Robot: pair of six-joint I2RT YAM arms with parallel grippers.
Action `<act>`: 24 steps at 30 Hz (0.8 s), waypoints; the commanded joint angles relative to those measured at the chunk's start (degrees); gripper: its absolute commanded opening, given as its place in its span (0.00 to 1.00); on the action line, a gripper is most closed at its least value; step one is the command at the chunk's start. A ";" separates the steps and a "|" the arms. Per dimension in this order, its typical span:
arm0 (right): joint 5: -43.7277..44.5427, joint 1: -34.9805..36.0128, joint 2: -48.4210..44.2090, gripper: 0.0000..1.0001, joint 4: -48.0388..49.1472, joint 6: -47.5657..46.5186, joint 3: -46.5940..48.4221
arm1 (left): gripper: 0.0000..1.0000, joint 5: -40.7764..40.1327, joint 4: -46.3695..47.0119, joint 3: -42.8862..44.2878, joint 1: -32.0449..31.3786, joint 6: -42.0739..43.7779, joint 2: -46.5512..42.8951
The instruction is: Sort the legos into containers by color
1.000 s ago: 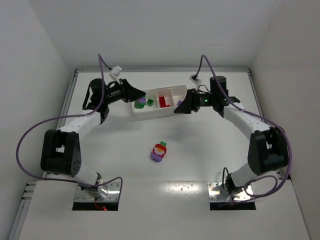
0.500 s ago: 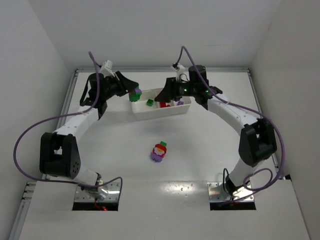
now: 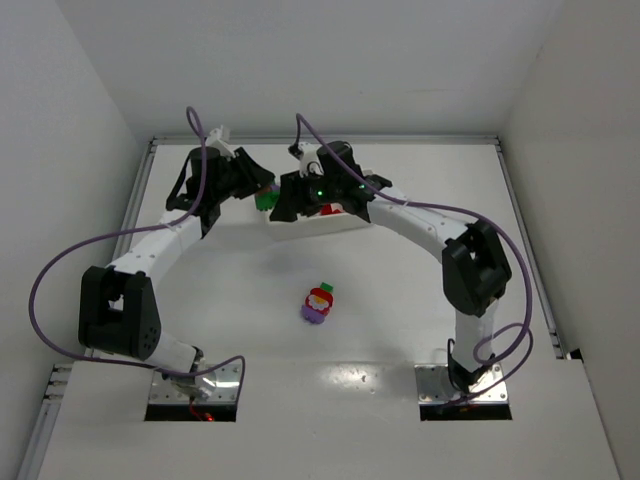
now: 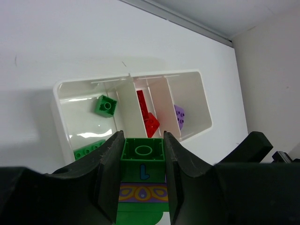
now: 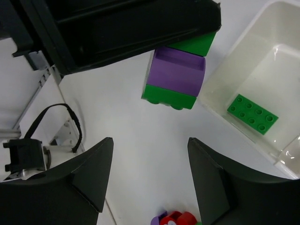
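Note:
My left gripper is shut on a clump of legos, green over purple over green, held just off the left end of the white tray. In the top view this clump shows green at the left gripper. The tray's left container holds two green legos, the middle one red legos, the right one a purple lego. My right gripper is open and empty, just below the held clump. A red, purple and green clump lies on the table.
My right arm stretches over the tray and hides most of it in the top view. White walls close in the table at the left, back and right. The left arm's cable loops over the left side.
My right arm has swung left across the tray to its left end, beside the left gripper, and its jaws have opened wider. The left gripper still holds the clump and has moved a short way.

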 commanded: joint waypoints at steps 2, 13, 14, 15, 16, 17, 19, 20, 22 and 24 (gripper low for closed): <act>6.47 1.64 0.77 0.66 -0.99 -0.63 4.93 | 0.00 -1.10 0.38 2.36 -0.75 0.47 -2.44; 15.28 5.85 3.92 0.67 0.40 2.01 9.33 | 0.00 2.41 3.72 0.51 -0.75 -3.83 -2.44; 15.28 6.38 4.63 0.67 0.41 2.01 9.94 | 0.00 2.94 4.24 0.51 -0.75 -3.84 -2.44; 15.89 6.90 5.15 0.67 0.93 2.01 10.47 | 0.00 3.90 4.95 -0.10 -0.75 -4.62 -2.97; 16.42 6.91 5.16 0.67 0.93 2.01 10.47 | 0.00 3.91 4.95 -0.11 -0.75 -5.15 -2.97; 16.95 6.91 5.86 0.67 0.93 2.01 11.08 | 0.00 4.44 5.65 -0.11 -0.75 -5.16 -2.97; 17.48 7.43 6.47 0.67 0.93 2.01 11.09 | 0.00 5.06 5.66 -0.11 -0.75 -5.68 -2.97; 18.09 7.44 6.48 0.67 0.93 2.01 11.70 | 0.00 5.06 5.66 -0.11 -0.75 -5.68 -2.97; 18.10 7.44 6.48 0.67 0.93 2.01 11.70 | 0.00 5.58 6.18 -0.11 -0.75 -5.68 -3.49; 18.62 7.44 6.48 0.67 0.93 2.01 11.70 | 0.00 5.58 6.18 -0.72 -0.75 -5.68 -3.50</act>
